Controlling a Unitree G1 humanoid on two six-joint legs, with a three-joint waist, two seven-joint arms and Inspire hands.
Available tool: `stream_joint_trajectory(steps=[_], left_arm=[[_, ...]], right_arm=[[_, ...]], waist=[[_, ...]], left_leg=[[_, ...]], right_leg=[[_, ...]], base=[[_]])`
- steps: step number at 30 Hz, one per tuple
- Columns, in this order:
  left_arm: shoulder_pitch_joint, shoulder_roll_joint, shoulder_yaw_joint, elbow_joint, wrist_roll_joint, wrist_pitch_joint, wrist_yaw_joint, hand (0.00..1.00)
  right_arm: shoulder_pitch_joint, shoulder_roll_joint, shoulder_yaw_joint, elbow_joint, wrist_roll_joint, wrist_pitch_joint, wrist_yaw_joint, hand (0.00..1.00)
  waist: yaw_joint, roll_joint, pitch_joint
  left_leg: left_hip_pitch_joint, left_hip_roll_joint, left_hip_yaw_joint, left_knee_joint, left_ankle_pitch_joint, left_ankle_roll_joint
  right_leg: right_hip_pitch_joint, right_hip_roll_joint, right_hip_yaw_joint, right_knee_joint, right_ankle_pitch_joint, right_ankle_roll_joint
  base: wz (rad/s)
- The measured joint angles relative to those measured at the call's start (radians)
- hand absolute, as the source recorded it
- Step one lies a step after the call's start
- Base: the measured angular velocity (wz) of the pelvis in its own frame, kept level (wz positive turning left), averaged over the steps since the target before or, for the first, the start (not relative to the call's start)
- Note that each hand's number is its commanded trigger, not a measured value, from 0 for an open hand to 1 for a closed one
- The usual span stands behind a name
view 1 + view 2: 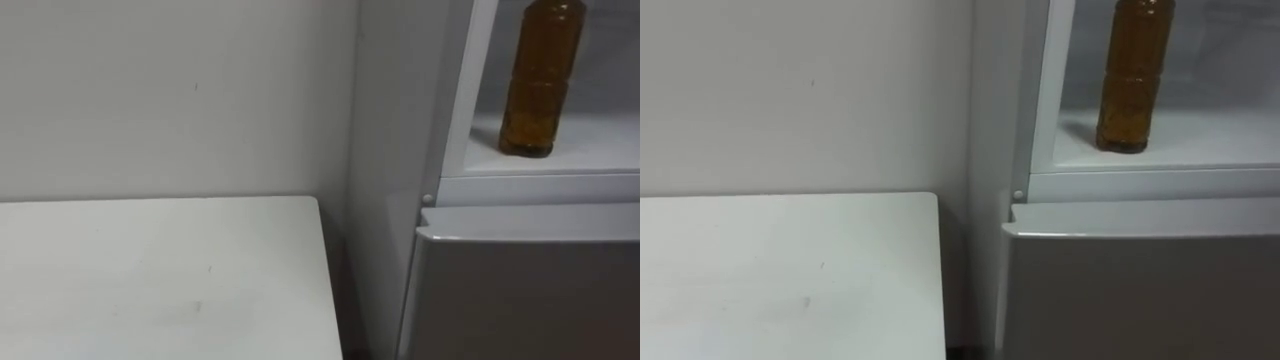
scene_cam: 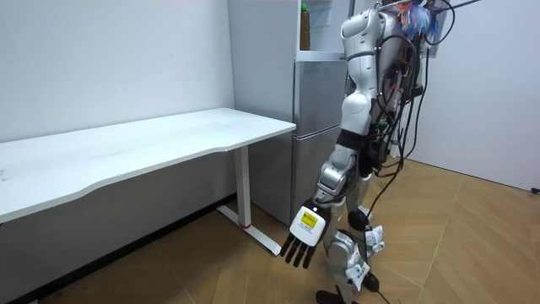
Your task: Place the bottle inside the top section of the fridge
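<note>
An amber bottle (image 1: 540, 80) stands upright on the white floor of the upper fridge compartment (image 1: 600, 145), near its left wall; that compartment stands open. In the room view the bottle (image 2: 305, 29) shows at the top of the grey fridge (image 2: 316, 127). I stand right in front of the fridge. My left hand (image 2: 305, 232) hangs low beside my leg, open, with straight fingers pointing at the floor and nothing in it.
The lower fridge door (image 1: 520, 290) is shut. A white table (image 1: 160, 280) stands along the wall to the left of the fridge, with a narrow gap between them. Wooden floor (image 2: 472, 236) lies behind me.
</note>
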Motion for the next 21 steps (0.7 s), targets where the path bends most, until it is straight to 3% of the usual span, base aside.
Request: stream_joint_trajectory(steps=[9, 21], left_arm=[[-0.004, 0.003, -0.021, 0.035, -0.001, -0.015, -0.018, 0.00], [-0.012, 0.004, -0.060, 0.041, 0.000, -0.025, -0.038, 0.00]], right_arm=[[-0.001, 0.000, 0.052, -0.005, -0.007, -0.018, 0.000, 0.00], [-0.001, 0.004, 0.161, -0.006, -0.043, -0.071, 0.001, 0.00]], waist=[[0.002, -0.001, 0.0005], [0.008, -0.003, 0.0029]], left_leg=[[0.002, 0.000, 0.000, 0.003, 0.000, 0.000], [-0.026, 0.002, -0.010, 0.019, 0.000, 0.001]], right_leg=[[0.006, 0.000, 0.000, -0.001, 0.000, 0.000], [-0.006, 0.001, -0.005, -0.001, 0.006, -0.002]], base=[[0.00], [0.02]])
